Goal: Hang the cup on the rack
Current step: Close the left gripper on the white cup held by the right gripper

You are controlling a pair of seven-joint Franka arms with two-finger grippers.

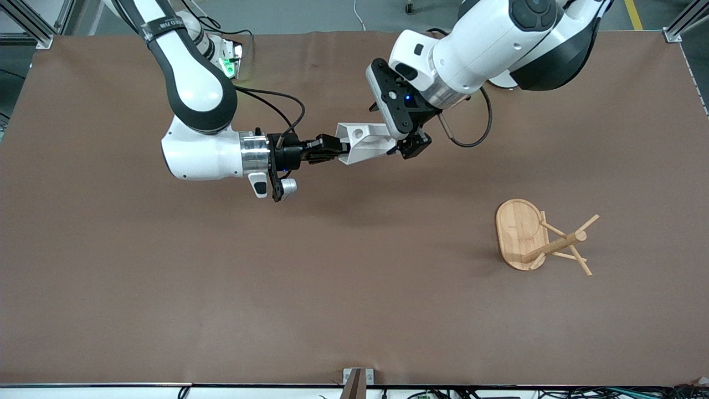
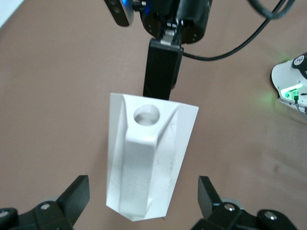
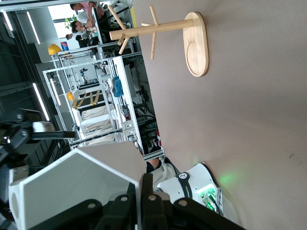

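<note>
The white faceted cup [image 1: 363, 143] is held sideways in the air over the middle of the brown table, with its holed tab facing up. My right gripper [image 1: 335, 149] is shut on the cup's rim wall. In the right wrist view the fingers [image 3: 142, 191] pinch the cup's wall [image 3: 72, 182]. My left gripper [image 1: 401, 145] is open around the cup's narrow end. In the left wrist view its fingers [image 2: 142, 187] stand apart from the cup [image 2: 148, 158] on either side. The bamboo rack [image 1: 545, 244] stands upright toward the left arm's end, nearer the front camera, and shows in the right wrist view [image 3: 158, 28].
The rack's oval base [image 1: 518, 230] rests on the table, with thin pegs sticking out from the post. The right arm's base with a green light [image 1: 230, 64] stands at the table's back edge. A black cable [image 1: 277, 102] loops near the right wrist.
</note>
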